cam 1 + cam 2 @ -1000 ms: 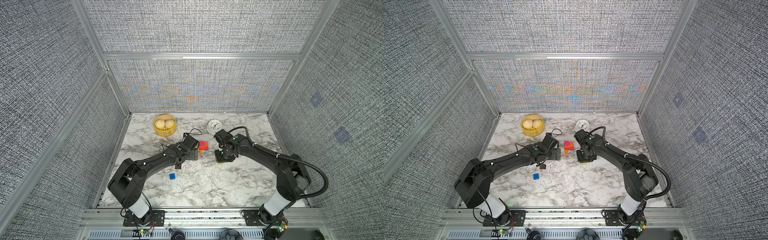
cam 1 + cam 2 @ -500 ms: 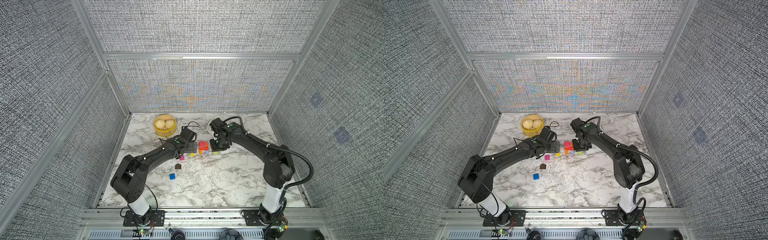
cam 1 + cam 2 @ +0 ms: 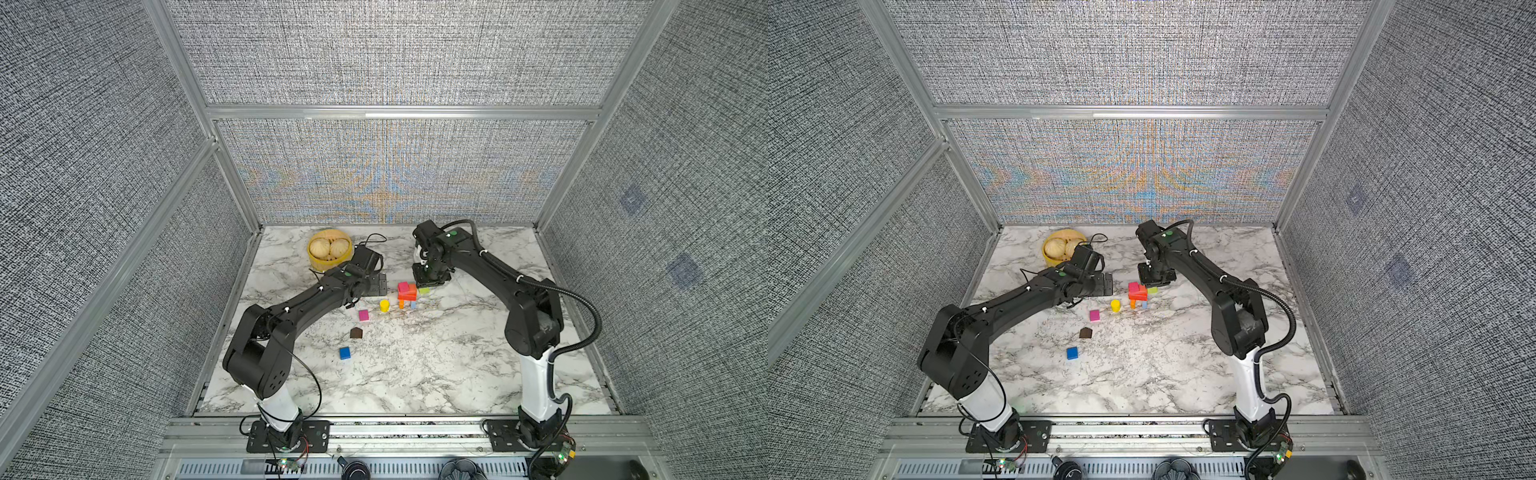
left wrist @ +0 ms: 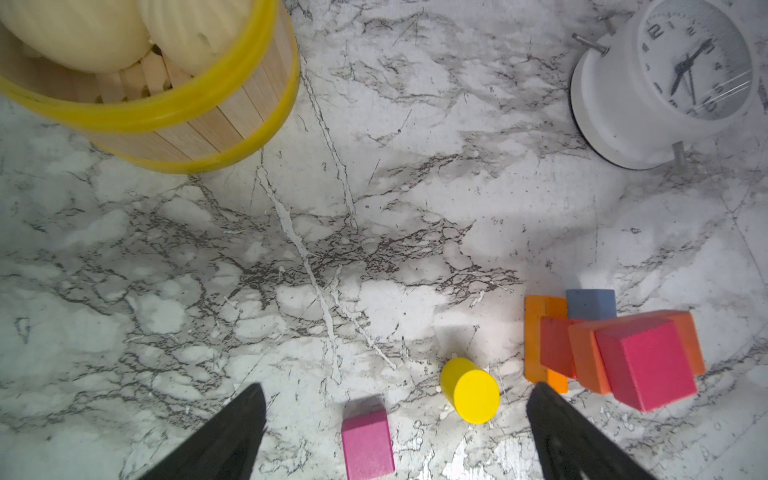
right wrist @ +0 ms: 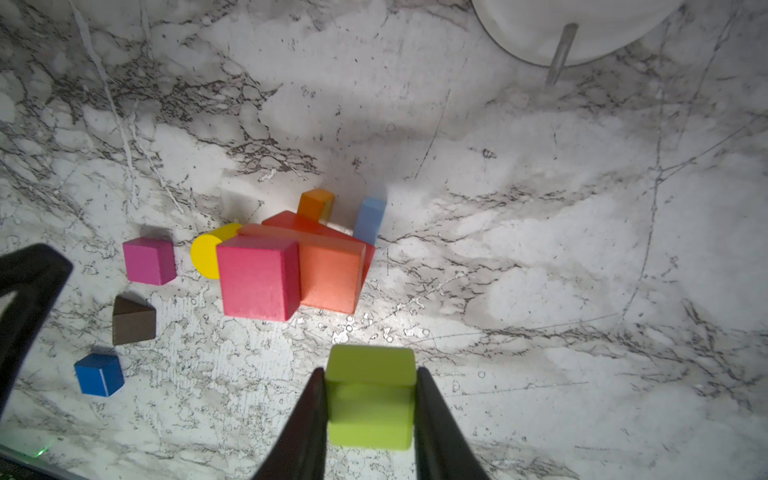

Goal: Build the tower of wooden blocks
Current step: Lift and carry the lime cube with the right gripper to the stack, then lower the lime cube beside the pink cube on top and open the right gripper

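Note:
The tower (image 3: 406,292) (image 3: 1138,292) (image 4: 615,353) stands mid-table on orange and light-blue legs, carrying a red brick, an orange brick and a pink-red cube (image 5: 259,282) on top. My right gripper (image 5: 370,372) (image 3: 428,283) is shut on a green cube (image 5: 371,395) (image 3: 1153,290), held above the table just right of the tower. To the tower's left, my left gripper (image 4: 397,388) (image 3: 376,285) hangs open and empty. A yellow cylinder (image 4: 471,390) and a magenta cube (image 4: 368,442) lie below it. The brown house piece (image 3: 355,333) and a blue cube (image 3: 344,353) lie nearer the front.
A yellow steamer basket (image 3: 316,259) (image 4: 166,112) with buns stands at the back left. A white alarm clock (image 4: 665,83) stands behind the tower, under my right arm in both top views. Marble table runs to the front rail.
My right gripper has carried the green cube back and left, up to the tower's right side. The left gripper has drawn slightly back, uncovering the yellow cylinder and magenta cube.

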